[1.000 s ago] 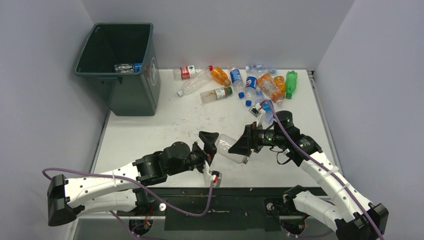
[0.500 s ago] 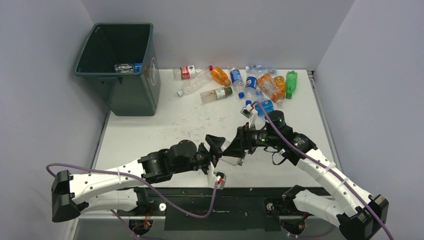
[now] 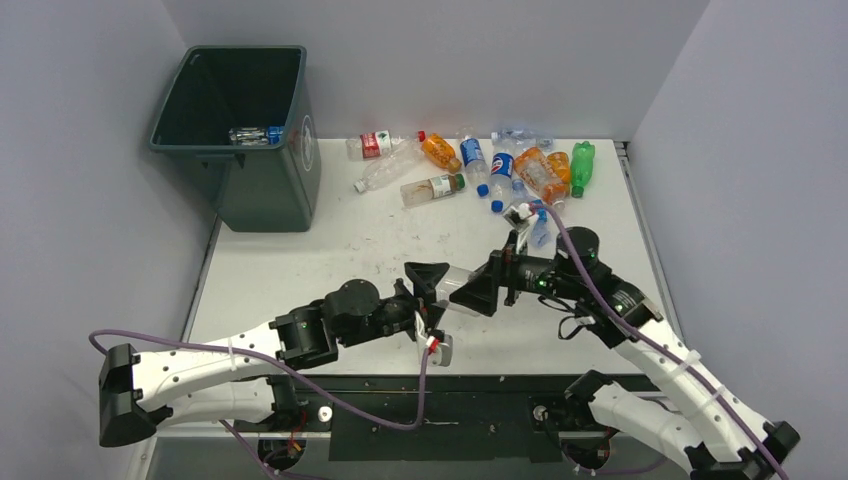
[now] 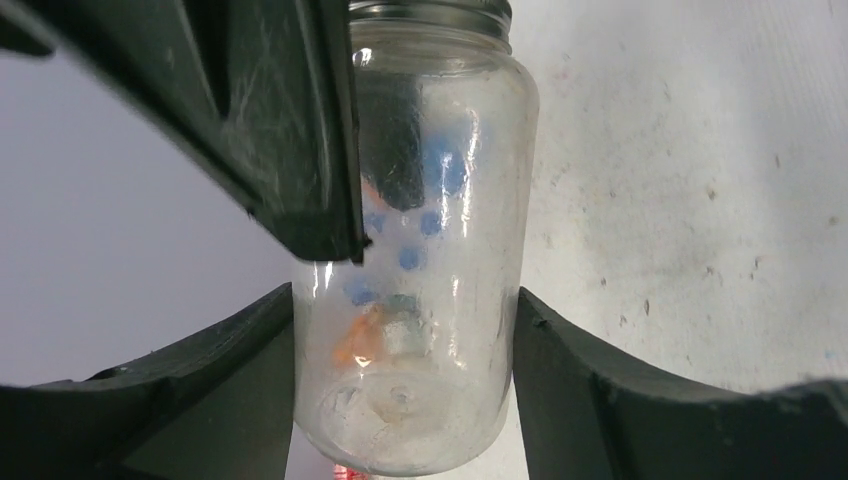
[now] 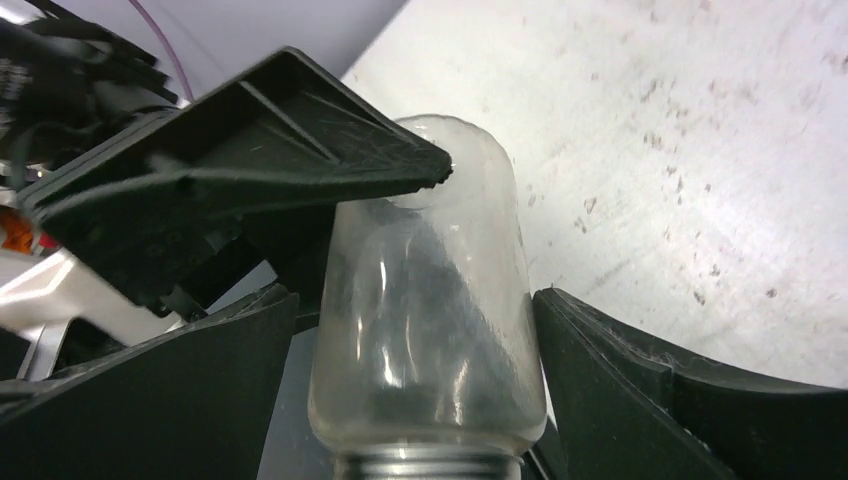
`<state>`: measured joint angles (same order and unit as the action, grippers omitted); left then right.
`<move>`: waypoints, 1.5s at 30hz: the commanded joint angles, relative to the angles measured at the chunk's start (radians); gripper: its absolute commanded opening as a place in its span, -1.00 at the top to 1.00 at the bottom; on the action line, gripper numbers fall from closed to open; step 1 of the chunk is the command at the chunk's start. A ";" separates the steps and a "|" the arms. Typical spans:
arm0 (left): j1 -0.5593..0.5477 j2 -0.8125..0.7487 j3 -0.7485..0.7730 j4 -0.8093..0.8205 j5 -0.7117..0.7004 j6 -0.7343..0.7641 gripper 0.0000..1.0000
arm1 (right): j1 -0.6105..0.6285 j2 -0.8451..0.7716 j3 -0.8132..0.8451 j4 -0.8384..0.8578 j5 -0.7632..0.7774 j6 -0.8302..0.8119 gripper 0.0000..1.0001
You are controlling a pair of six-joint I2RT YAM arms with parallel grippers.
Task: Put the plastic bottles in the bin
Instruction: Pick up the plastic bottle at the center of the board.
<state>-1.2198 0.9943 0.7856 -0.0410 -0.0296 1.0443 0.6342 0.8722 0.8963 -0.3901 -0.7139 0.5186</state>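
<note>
Above the near part of the table (image 3: pixel 300 265) the clear bottle (image 4: pixel 410 300) hangs between two claws. The left gripper is clamped on it, and the right gripper flanks its capped end, open. If the left lets go too early the bottle drops, well short of the far bin (image 3: pixel 270 190).

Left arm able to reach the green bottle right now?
Probably not: the left gripper holds the clear bottle, and the right arm lies across its path to the green bottle.
</note>
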 commanded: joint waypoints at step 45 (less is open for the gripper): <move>0.094 -0.002 -0.168 1.055 0.088 -1.536 0.17 | 0.087 -0.157 -0.207 0.848 0.220 0.162 -0.90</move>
<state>-1.1267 0.9791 0.5488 0.9257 0.0563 -0.4938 0.6781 0.6727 0.6930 0.4072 -0.5232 0.7040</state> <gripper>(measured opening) 0.645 0.929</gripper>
